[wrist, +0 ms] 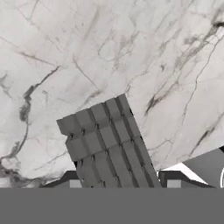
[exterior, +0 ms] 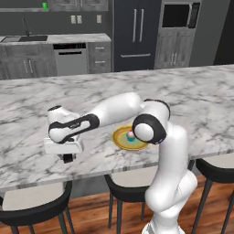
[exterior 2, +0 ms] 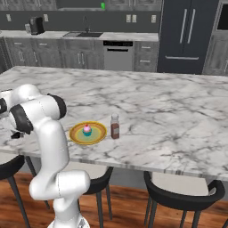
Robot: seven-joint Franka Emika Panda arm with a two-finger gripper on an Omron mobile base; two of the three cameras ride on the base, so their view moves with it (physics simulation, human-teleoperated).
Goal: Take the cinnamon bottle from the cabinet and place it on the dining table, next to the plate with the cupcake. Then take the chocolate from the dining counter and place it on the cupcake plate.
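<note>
The chocolate [wrist: 105, 140], a dark bar of small squares, is held up above the marble dining table [wrist: 131, 43] with its near end between my fingertips. My gripper [wrist: 124, 183] is shut on it, one finger against each long side. From the left base view the gripper [exterior: 68, 158] is above the dining counter [exterior: 192, 91], left of the yellow plate [exterior: 119, 137] with the pink cupcake [exterior: 130, 135]. The cinnamon bottle [exterior 2: 115, 127] stands upright on the table just right of the plate [exterior 2: 97, 136] and cupcake [exterior 2: 87, 130].
Dark stools [exterior: 128, 187] stand under the table's near edge. Behind the table runs a kitchen wall with a dishwasher [exterior 2: 118, 55] and fridge [exterior 2: 187, 35]. The cabinet [exterior 2: 75, 3] at the top holds a green mug [exterior 2: 103, 5].
</note>
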